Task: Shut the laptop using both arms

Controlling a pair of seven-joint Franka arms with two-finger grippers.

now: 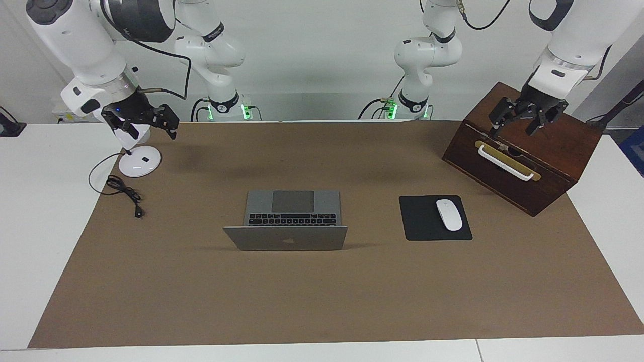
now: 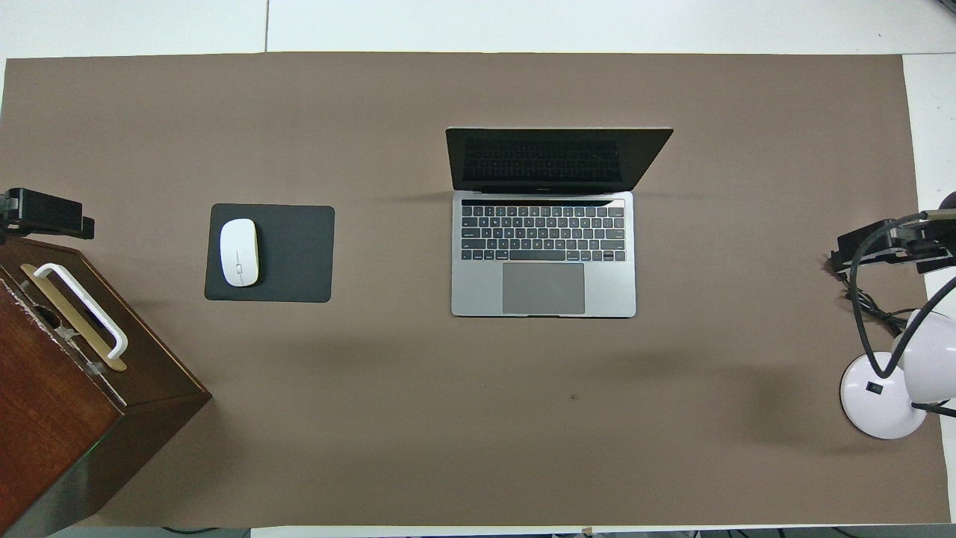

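Aloft, both claws (image 1: 523, 116) (image 1: 142, 120) spread.

Silver-grey laptop (image 1: 292, 221) open mid-table, lid upright, trackpad toward the robots

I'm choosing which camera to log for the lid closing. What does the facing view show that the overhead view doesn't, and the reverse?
Only the facing view shows the laptop's lid back with its dark logo, plus much of both arms: the left gripper open over the wooden box, the right gripper open over the lamp base. Only the overhead view shows the dark screen, which leans open past upright. Both show the keyboard, the trackpad, the white mouse on the black mousepad, and neither gripper touching the laptop.
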